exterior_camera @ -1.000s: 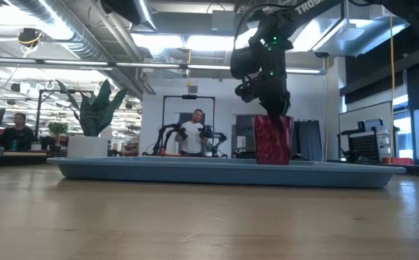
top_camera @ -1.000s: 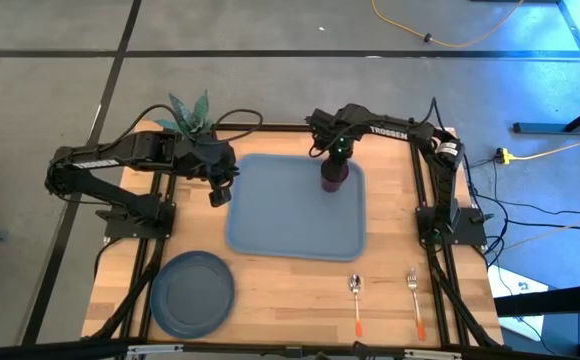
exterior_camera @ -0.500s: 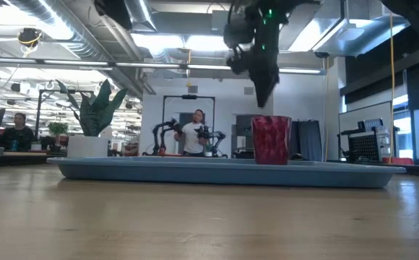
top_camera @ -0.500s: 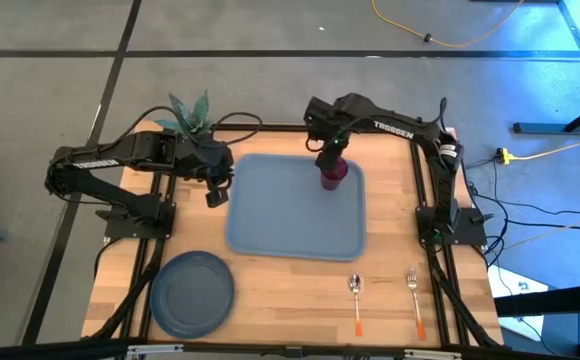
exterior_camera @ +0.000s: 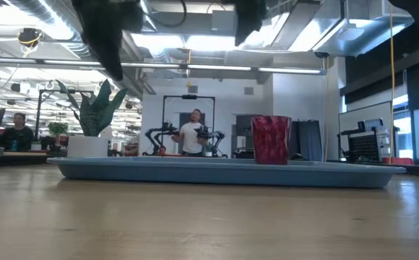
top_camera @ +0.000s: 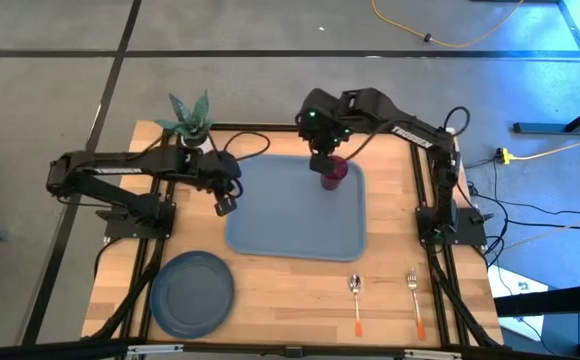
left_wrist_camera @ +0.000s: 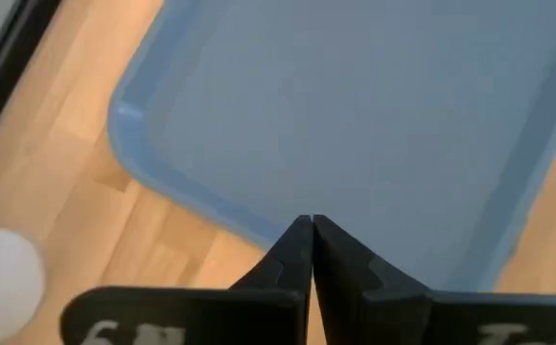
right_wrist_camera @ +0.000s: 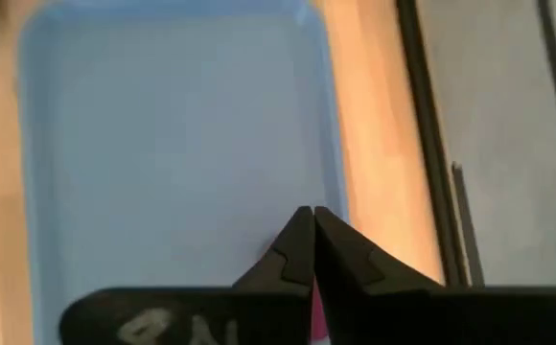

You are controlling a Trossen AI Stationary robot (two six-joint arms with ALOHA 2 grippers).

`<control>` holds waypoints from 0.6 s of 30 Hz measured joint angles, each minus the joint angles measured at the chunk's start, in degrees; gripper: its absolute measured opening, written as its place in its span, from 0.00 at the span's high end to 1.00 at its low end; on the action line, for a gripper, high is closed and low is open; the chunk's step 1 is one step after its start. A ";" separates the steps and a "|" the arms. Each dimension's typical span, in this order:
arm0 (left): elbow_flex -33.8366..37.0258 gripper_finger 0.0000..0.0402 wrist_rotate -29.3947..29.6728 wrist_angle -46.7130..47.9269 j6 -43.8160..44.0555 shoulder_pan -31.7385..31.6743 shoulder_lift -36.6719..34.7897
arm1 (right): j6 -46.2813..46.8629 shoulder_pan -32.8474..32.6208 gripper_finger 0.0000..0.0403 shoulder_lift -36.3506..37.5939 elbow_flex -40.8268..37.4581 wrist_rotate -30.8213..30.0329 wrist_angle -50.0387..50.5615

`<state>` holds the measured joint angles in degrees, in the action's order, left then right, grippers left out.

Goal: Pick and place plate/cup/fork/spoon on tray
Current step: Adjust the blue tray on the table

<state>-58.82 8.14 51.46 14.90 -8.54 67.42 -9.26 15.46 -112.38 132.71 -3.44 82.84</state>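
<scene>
High view shows the cup (top_camera: pixel 334 171) standing upright in the far right corner of the tray (top_camera: pixel 290 215), and nothing's gripping it. The right gripper (top_camera: pixel 322 160) hangs just above it, fingers pinched together and empty. The left gripper (top_camera: pixel 224 206) is clenched too, holding nothing, off the tray's left edge. The plate (top_camera: pixel 192 292) sits on the worktop near the left corner, with the spoon (top_camera: pixel 356 302) and fork (top_camera: pixel 415 300) side by side to the right. Guessing the plate goes next since the left arm is nearest.
</scene>
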 joint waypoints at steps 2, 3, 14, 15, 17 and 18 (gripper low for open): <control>3.82 1.00 -1.88 -5.39 -0.11 -0.84 0.78 | 0.12 -0.70 0.97 -0.01 2.34 -0.03 0.40; 5.82 1.00 -3.03 -7.13 -0.04 -1.29 1.12 | 0.02 -1.10 0.98 0.43 2.24 -0.19 0.10; 21.27 1.00 -7.99 -24.70 2.63 -2.09 8.54 | 1.52 -3.40 0.98 4.38 1.37 -2.13 -0.12; 21.91 1.00 -9.02 -25.72 2.60 -2.07 9.57 | 1.54 -3.45 0.98 4.40 1.37 -2.10 -0.10; 22.59 1.00 -10.64 -28.14 2.18 -1.89 11.26 | 1.52 -3.50 0.98 4.42 1.37 -2.06 0.06; 22.78 1.00 -10.94 -29.03 1.84 -1.70 12.27 | 1.51 -3.48 0.98 4.42 1.37 -2.06 0.16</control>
<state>-36.04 -2.80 22.42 16.74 -10.25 79.69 -7.75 11.99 -107.96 134.08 -5.50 83.00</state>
